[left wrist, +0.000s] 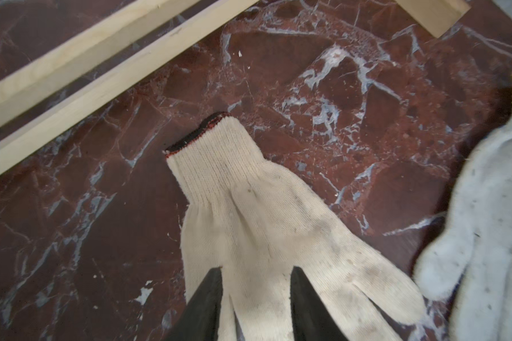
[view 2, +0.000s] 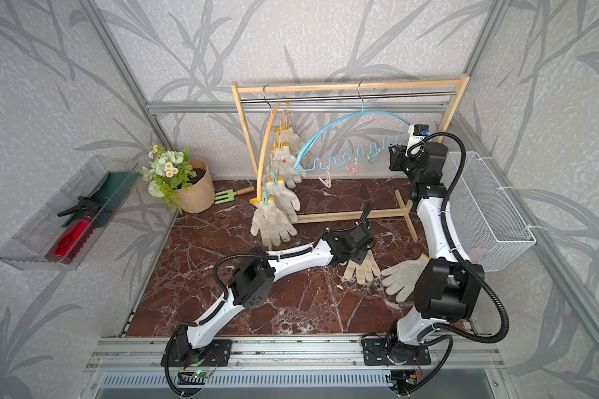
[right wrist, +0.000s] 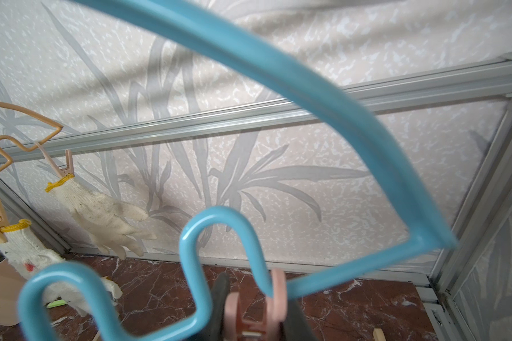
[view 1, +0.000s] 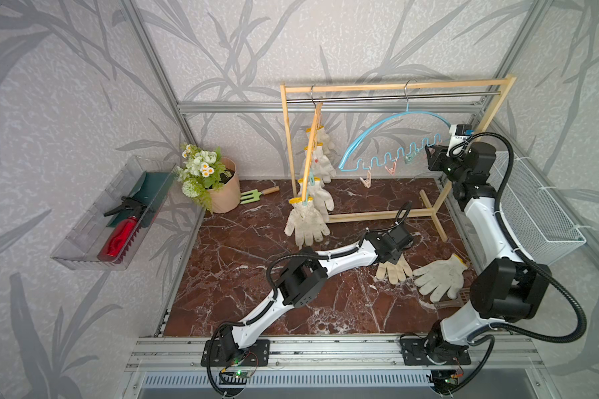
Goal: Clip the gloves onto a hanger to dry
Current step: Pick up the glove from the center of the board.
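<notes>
Two gloves lie flat on the red marble table. My left gripper [left wrist: 256,270] is open, its black fingers apart over the finger roots of the cream glove [left wrist: 249,212] [view 1: 393,271], whose cuff is edged in red. The whiter glove [view 1: 438,276] [left wrist: 491,221] lies beside it. Several more gloves [view 1: 306,221] hang clipped to a peach hanger [view 1: 312,138] on the wooden rack [view 1: 395,88]. My right gripper [right wrist: 256,295] [view 1: 429,152] is raised at the end of the blue hanger [view 1: 391,119] [right wrist: 308,73], shut on a pink clip [right wrist: 278,289].
Other clips [view 1: 365,181] dangle from the blue hanger's wavy bar. A flower pot [view 1: 222,190] and a green hand fork [view 1: 253,196] sit at the back left. A clear wall tray [view 1: 83,255] holds a red spray bottle. A wire basket [view 1: 533,210] hangs on the right wall.
</notes>
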Robot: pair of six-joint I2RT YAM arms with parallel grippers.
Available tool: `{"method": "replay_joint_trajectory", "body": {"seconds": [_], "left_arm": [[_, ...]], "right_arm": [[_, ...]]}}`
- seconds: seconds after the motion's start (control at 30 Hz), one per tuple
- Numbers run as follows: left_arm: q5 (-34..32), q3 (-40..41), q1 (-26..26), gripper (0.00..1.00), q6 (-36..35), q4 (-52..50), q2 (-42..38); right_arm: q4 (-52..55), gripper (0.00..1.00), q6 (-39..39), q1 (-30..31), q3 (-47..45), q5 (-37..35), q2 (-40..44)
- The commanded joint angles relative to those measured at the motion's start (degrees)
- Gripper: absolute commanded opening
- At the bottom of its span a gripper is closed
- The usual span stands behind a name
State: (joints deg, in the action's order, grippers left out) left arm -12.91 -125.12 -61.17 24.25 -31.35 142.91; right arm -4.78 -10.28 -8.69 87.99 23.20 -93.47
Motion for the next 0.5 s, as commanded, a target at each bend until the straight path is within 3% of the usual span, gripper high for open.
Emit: {"method": "replay_joint_trajectory", "body": {"seconds": [0.0, 0.2, 0.37, 0.43, 0.47], "left_arm": [[-3.29, -6.95, -0.23, 0.40, 2.98, -8.22, 3.19], [-5.83, -18.32, -0.09, 0.46, 3.53, -14.13, 10.52], [-4.77, -19.47, -0.09, 0.55, 3.79, -16.09, 13.89], [-3.45, -19.33, -0.09, 0.55, 3.61, -16.24, 15.07], [-2.86, -19.35, -0.09, 0.51, 3.46, -16.28, 15.48]], "right_arm": [[-2.37, 0.23, -0.74, 0.34, 1.66, 0.79, 1.05], [-2.35, 0.23, -0.45, 0.61, 1.51, 0.88, 0.66], [-2.61, 0.23, -0.49, 0.87, 1.31, 0.84, 0.48], [-2.61, 0.23, -0.44, 1.04, 1.40, 0.88, 0.40], [-2.56, 0.23, -0.44, 1.13, 1.40, 0.88, 0.40]]}}
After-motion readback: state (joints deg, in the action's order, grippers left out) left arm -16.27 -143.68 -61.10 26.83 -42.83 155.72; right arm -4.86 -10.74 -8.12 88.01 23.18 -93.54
